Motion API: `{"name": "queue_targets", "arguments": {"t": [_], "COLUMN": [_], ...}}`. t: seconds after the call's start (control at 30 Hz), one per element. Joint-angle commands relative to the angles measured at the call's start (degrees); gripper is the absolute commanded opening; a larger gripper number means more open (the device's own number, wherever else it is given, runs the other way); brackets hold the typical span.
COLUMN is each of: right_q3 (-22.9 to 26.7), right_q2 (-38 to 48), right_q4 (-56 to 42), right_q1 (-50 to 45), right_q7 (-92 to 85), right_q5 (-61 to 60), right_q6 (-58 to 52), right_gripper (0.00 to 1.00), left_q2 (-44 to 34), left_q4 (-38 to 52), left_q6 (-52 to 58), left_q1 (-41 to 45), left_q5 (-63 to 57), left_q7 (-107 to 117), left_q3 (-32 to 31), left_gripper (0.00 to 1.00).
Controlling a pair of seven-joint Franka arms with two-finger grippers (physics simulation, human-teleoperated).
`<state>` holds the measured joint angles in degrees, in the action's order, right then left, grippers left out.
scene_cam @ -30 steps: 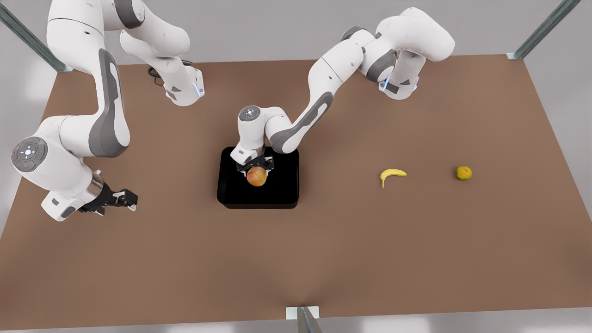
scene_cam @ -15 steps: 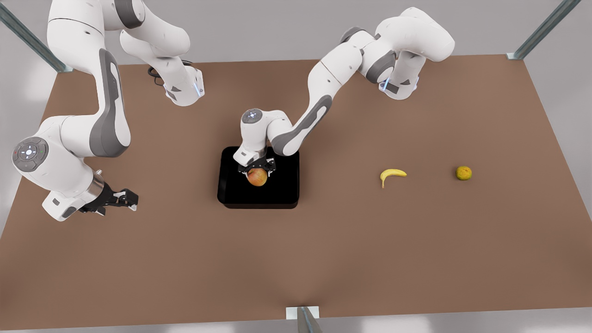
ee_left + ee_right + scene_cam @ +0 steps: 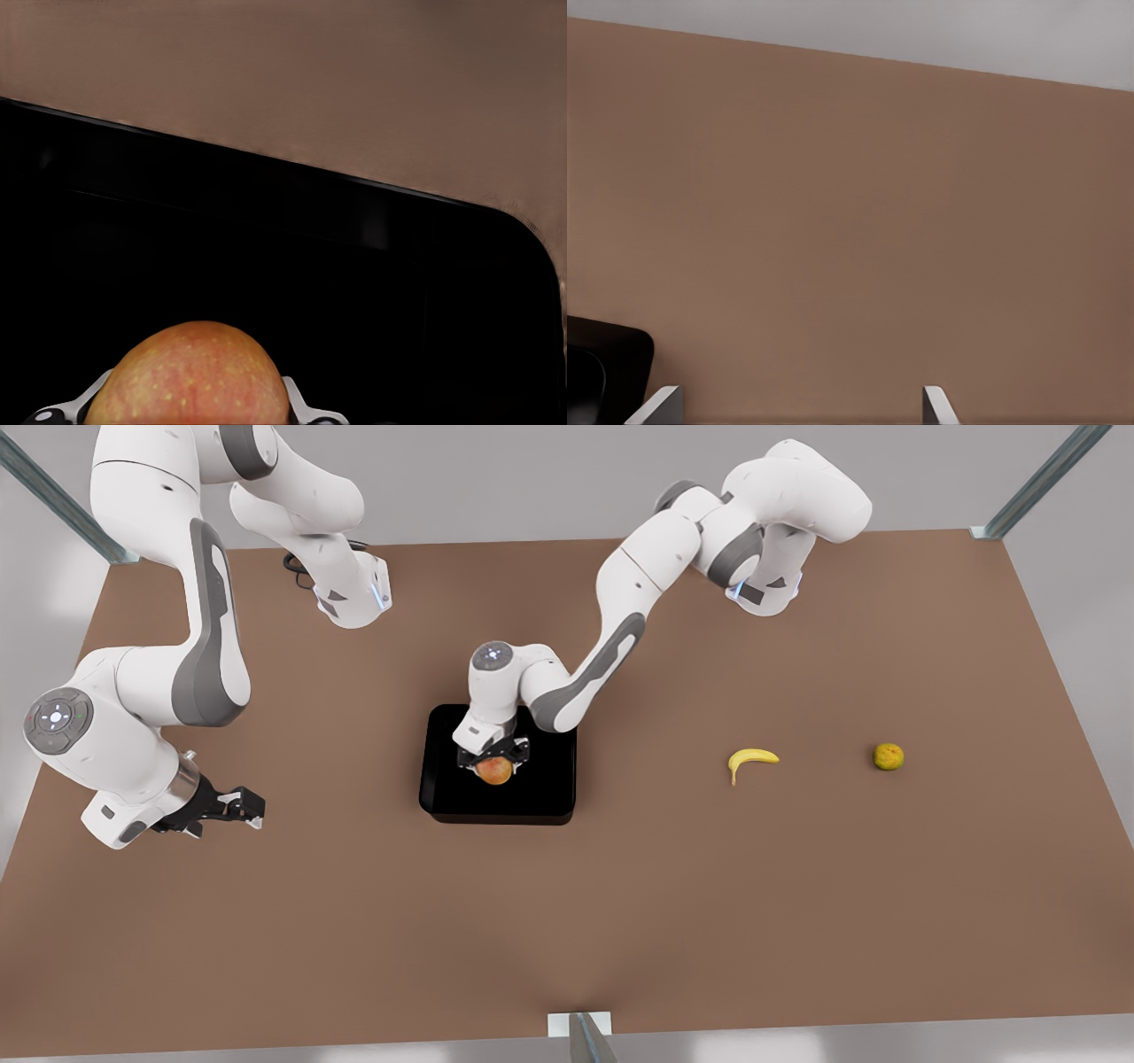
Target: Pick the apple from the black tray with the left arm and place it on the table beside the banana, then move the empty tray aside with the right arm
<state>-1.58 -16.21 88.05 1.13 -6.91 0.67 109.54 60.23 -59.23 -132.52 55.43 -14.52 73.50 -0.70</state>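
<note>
The small round red-orange apple (image 3: 496,771) sits inside the glossy black shallow tray (image 3: 443,779) on the matte brown tabletop (image 3: 620,886). The left pincer (image 3: 493,755) reaches down into the tray, its fingers clamped on the apple from either side; the left wrist view shows the fruit (image 3: 189,376) lodged between the fingertips (image 3: 306,412). The curved yellow banana (image 3: 751,761) lies well apart, toward the front view's right. The right pincer (image 3: 232,807) waits with fingers apart above bare tabletop, toward the front view's left.
</note>
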Motion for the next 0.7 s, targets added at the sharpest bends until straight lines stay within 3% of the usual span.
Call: {"name": "queue_targets", "arguments": {"t": [0.0,0.07,0.13,0.2,0.27,0.37,0.4,0.47,0.53,0.57,0.6,0.67], "right_q3": [0.0,0.0,0.0,0.0,0.0,0.1,0.2,-0.6,-1.9,-2.4,-2.4,-2.3], "right_q2": [0.1,0.1,0.1,-0.2,-0.5,-1.4,-1.4,0.5,6.1,6.2,9.5,13.9], "right_q4": [0.0,-0.2,-6.7,-8.0,-8.0,-7.7,-7.4,-2.0,11.0,12.5,20.8,29.0], "right_q1": [0.0,-2.2,-9.8,-16.2,-19.8,-24.1,-25.4,-25.9,-25.9,-25.9,-25.7,-25.6], "right_q7": [-0.1,1.1,14.3,25.1,29.6,34.7,42.2,48.4,51.9,54.4,54.3,54.9], "right_q5": [-0.1,-0.1,0.3,0.4,0.2,-1.5,-4.6,-6.5,-6.5,-7.6,-10.5,-10.7], "right_q6": [0.0,-0.9,-10.1,-11.3,-11.3,-11.4,-14.7,-14.0,-2.0,-1.5,6.6,13.2], "right_gripper": [1.0,1.0,1.0,1.0,1.0,1.0,1.0,1.0,1.0,0.99,0.99,1.0], "left_q2": [-1.8,-8.9,-15.2,-20.9,-28.1,-30.9,-33.8,-34.5,-37.8,-37.6,-37.1,-37.2], "left_q4": [0.2,-0.3,-0.3,-1.0,-9.1,-19.3,-29.4,-38.2,-49.8,-51.8,-51.6,-51.6], "left_q6": [6.9,19.8,29.5,37.4,38.7,31.5,22.8,16.7,8.6,5.5,5.1,5.2], "left_q1": [-0.8,-4.1,-9.6,-17.5,-28.0,-44.5,-48.4,-48.5,-48.4,-48.4,-48.4,-48.4], "left_q5": [4.5,8.8,11.1,12.7,13.4,12.5,12.5,11.4,11.4,11.4,11.3,11.3], "left_q7": [-4.9,-10.9,-19.1,-31.7,-50.2,-78.3,-83.4,-83.2,-82.9,-82.7,-82.7,-82.2], "left_q3": [-0.1,-0.1,-0.1,-0.1,0.0,0.5,0.7,1.2,1.2,1.2,1.3,1.3], "left_gripper": [0.71,0.73,0.74,0.76,0.76,0.76,0.76,0.76,0.78,0.81,1.0,1.0]}}
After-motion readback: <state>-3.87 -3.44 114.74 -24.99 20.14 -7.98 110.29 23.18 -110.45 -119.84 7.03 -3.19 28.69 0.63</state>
